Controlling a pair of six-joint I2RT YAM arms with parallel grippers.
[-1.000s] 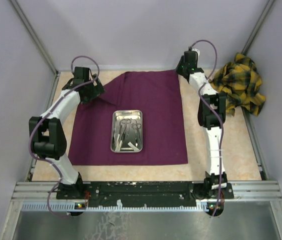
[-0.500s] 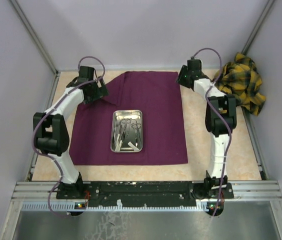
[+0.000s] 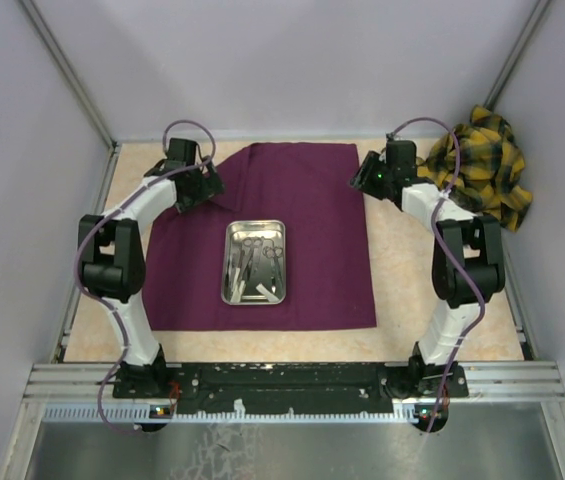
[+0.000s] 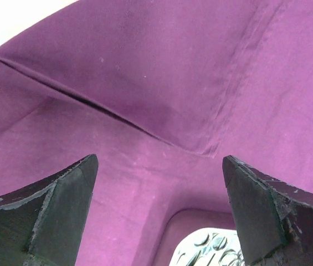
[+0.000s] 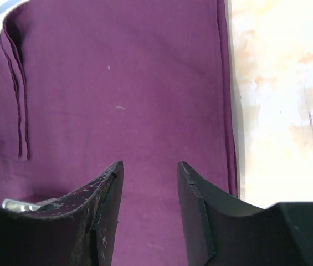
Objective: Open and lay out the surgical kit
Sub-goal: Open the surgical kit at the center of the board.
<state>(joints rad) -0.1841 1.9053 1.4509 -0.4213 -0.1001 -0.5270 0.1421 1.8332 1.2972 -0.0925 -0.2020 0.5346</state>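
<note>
Top external view: a matte, dark purple cloth [image 3: 307,200] lies spread flat mid-table. On it sits a shiny rectangular steel tray [image 3: 255,224] holding thin metal scissors [image 3: 250,250]. Both wrist views show a folded-over flap with a stitched hem. Both arms reach far, elbows bent. The left gripper [image 4: 159,166] hovers spread wide and empty. The right gripper [image 5: 148,166], partly open and empty, hangs over the cloth's edge beside the pale mottled table [image 3: 412,290].
</note>
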